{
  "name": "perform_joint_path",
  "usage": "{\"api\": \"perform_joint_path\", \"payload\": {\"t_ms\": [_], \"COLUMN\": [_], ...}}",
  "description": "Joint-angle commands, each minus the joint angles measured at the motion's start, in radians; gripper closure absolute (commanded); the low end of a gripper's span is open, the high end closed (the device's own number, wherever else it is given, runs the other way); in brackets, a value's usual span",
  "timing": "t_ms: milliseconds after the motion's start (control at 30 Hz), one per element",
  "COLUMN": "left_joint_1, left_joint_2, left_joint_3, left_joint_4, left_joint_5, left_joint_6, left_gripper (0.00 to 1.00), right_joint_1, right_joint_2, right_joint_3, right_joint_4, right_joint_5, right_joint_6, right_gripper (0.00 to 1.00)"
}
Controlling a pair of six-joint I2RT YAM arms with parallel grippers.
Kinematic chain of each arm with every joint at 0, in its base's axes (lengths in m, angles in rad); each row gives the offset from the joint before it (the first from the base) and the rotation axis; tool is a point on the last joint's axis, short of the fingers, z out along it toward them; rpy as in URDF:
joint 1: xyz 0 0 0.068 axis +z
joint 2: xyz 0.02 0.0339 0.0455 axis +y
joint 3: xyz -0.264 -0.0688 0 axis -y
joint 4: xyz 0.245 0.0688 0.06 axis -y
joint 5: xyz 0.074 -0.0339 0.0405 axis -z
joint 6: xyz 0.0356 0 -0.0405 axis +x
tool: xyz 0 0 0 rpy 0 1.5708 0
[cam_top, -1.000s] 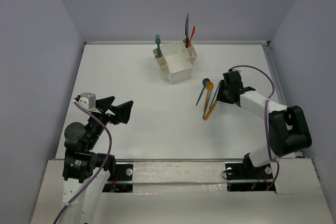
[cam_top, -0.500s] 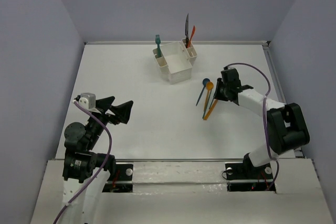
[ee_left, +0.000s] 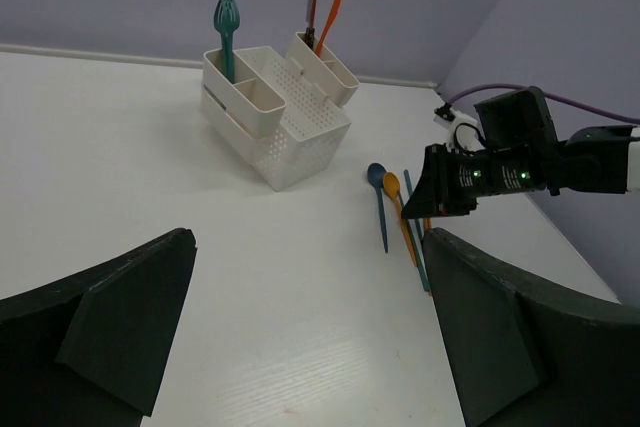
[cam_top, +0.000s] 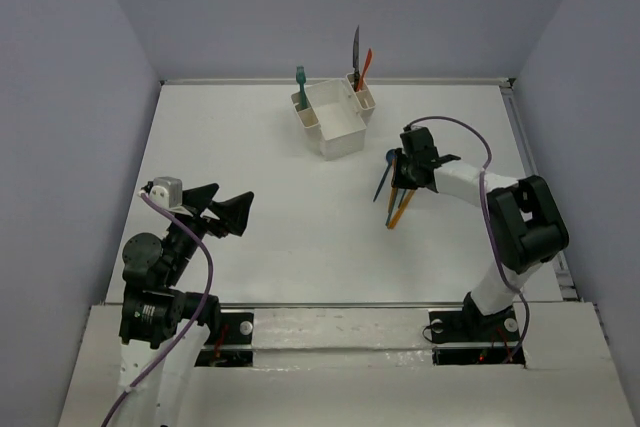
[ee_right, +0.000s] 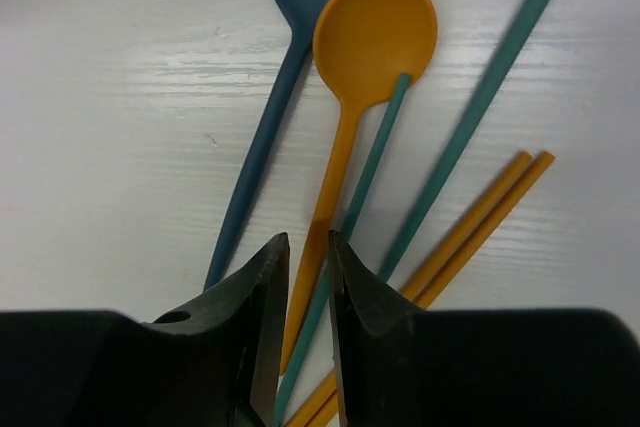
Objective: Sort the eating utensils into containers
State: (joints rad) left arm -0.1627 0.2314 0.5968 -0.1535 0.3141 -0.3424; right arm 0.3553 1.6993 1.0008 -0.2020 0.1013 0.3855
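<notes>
The white caddy (cam_top: 335, 119) stands at the back; it also shows in the left wrist view (ee_left: 285, 112). The teal fork (cam_top: 300, 80) stands in its left slot. The dark-handled steel knife (cam_top: 355, 50) and the orange plastic knife (cam_top: 366, 63) stand in its right slot. The blue spoon (ee_right: 262, 142) and the orange spoon (ee_right: 372, 32) lie side by side on the table. My right gripper (ee_right: 308, 243) is low over them, jaws nearly together with the orange spoon's handle between them. No teal spoon bowl shows. My left gripper (ee_left: 310, 347) is wide open and empty.
Two thin teal sticks (ee_right: 470, 117) and two thin orange sticks (ee_right: 480, 222) lie crossed right of the spoons, one teal tip resting on the orange spoon's bowl. The table's right rail (cam_top: 520, 137) runs beside the right arm.
My right gripper has moved left and a little back, from over the sticks right of the spoons to over the orange spoon. The left arm has not moved.
</notes>
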Motion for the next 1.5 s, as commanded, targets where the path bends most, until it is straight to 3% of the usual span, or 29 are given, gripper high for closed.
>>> {"api": "perform_joint_path", "payload": {"t_ms": [0, 567, 700, 800, 900, 1167, 1467], "left_joint_1": [-0.006, -0.006, -0.006, -0.006, -0.006, -0.006, -0.006], "left_joint_2": [-0.003, 0.000, 0.002, 0.002, 0.003, 0.013, 0.037], "left_joint_3": [-0.009, -0.009, -0.009, -0.009, -0.011, -0.011, -0.008], "left_joint_4": [0.054, 0.054, 0.054, 0.054, 0.054, 0.055, 0.052], "left_joint_5": [0.006, 0.008, 0.008, 0.008, 0.010, 0.011, 0.011], "left_joint_6": [0.008, 0.006, 0.008, 0.006, 0.006, 0.008, 0.010], "left_gripper": [0.01, 0.01, 0.01, 0.01, 0.01, 0.01, 0.01], "right_joint_1": [0.010, 0.010, 0.010, 0.010, 0.010, 0.051, 0.198], "right_joint_2": [0.022, 0.174, 0.186, 0.174, 0.111, -0.073, 0.083], "right_joint_3": [0.067, 0.165, 0.173, 0.164, 0.153, 0.162, 0.369], "right_joint_4": [0.013, -0.025, -0.028, -0.013, 0.029, 0.249, 0.553], "right_joint_5": [0.012, 0.098, 0.107, 0.120, 0.126, 0.009, 0.006], "right_joint_6": [-0.016, -0.037, -0.040, -0.027, -0.004, 0.019, -0.039], "right_gripper": [0.70, 0.70, 0.79, 0.94, 1.00, 1.00, 1.00]}}
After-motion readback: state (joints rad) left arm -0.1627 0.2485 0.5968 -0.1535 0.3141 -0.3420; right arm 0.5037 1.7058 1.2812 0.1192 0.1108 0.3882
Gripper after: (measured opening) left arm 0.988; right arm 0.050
